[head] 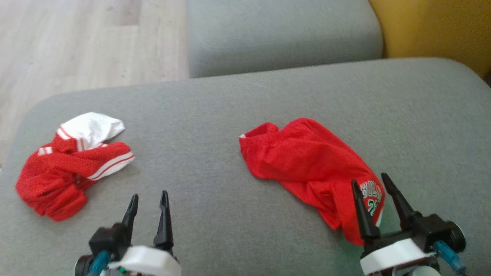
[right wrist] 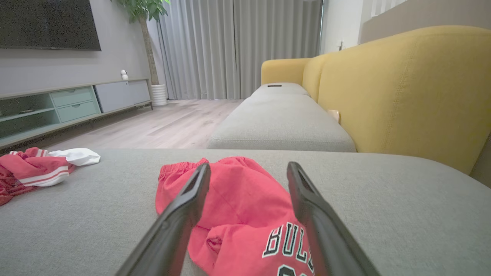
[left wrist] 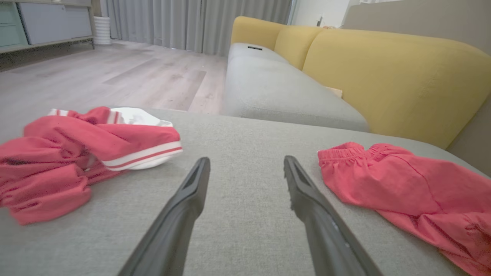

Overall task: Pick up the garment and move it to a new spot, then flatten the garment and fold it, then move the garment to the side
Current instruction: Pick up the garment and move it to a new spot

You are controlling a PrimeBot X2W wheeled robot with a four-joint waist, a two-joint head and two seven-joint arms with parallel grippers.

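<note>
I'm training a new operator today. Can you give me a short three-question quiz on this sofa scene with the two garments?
1. True or false: the left end effector is gripping the red-and-white garment.
2. Multiple choice: the printed lettering on the red shorts lies nearest to A) the right end effector, B) the left end effector, C) the red-and-white garment.
3. Fill in: both garments lie on a ___ cushion.
Key: 1 false, it is open over bare cushion; 2 A; 3 grey.
</note>
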